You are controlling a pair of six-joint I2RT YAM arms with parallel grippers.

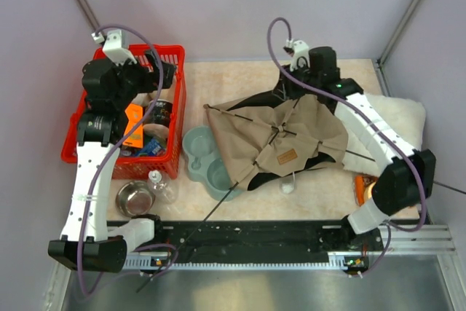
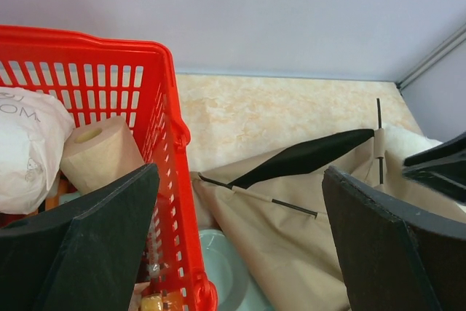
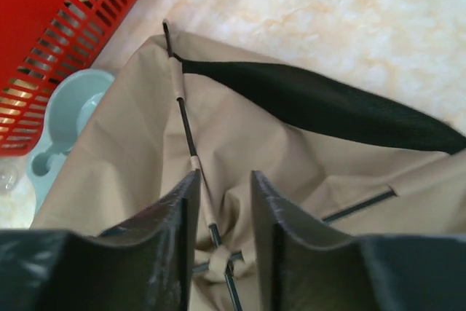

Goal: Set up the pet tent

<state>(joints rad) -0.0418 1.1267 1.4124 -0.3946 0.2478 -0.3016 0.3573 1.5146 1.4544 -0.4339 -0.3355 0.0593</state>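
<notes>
The pet tent [image 1: 284,136] lies collapsed in the middle of the table, tan fabric up, with black lining [image 3: 320,100] showing at its far edge. Thin dark poles [image 3: 188,132] cross at a fabric loop [image 3: 218,260]. A brown label [image 1: 286,156] and a white pompom [image 1: 288,187] are on its near side. My right gripper [image 1: 285,96] hovers over the tent's far part, jaws narrowly open over the pole crossing [image 3: 223,209], holding nothing. My left gripper [image 1: 166,72] is wide open and empty above the red basket's right wall [image 2: 171,202]. The tent also shows in the left wrist view [image 2: 306,231].
The red basket [image 1: 175,56] at the left holds a paper roll [image 2: 102,154], a white bag [image 2: 25,143] and other items. A teal double bowl [image 1: 204,154] touches the tent's left edge. A steel bowl [image 1: 133,197] and a clear jar [image 1: 162,186] stand near left. A fluffy cushion [image 1: 397,118] lies right.
</notes>
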